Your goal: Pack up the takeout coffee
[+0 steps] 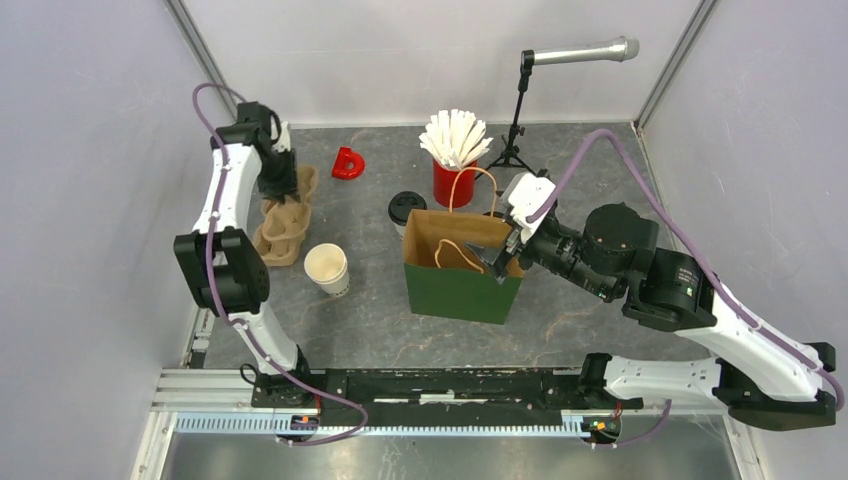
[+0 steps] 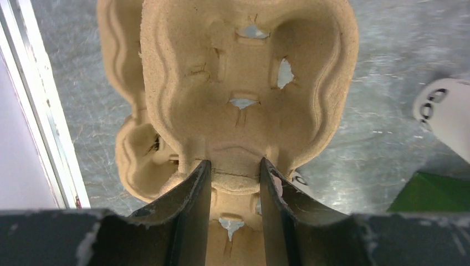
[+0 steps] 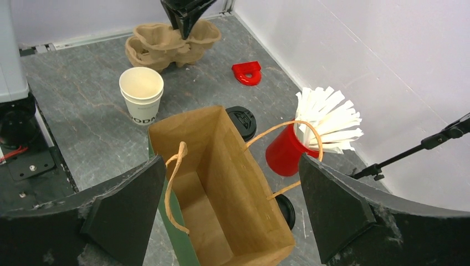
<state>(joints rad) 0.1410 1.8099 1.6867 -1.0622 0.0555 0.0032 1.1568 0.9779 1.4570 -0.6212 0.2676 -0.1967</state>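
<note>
Our left pincer (image 2: 233,206) reaches down at the far left of the table (image 1: 560,330). Its jaws are about half closed and clamp a raised ridge of the carrier (image 2: 244,72) between the two fingers (image 2: 188,216). The carrier is held up off the table, and a second lobed pulp layer shows beneath it, offset to the left.

Just beside the carrier, toward the middle, stands the open cup (image 1: 327,268). It is upright, has no lid, and touches neither the carrier nor the bag (image 1: 460,290).

Our right pincer (image 3: 233,205) hangs over the mouth of the bag with its jaws spread as wide as they go, and it holds nothing. The bag stands upright and open in the middle of the table, green outside and brown inside. Both handles are up, and we see nothing on the part of its floor that shows.

The lidded cup (image 1: 407,210) stands just behind the bag's far left corner, outside it. A black lid (image 3: 286,210) is behind the bag, toward its right end, partly hidden by it.

Behind the bag is the red cup (image 1: 452,182) of white sticks (image 1: 455,135). Further left, near the back wall, lies a red piece (image 1: 348,163). A stand (image 1: 515,130) rises at the back right.
</note>
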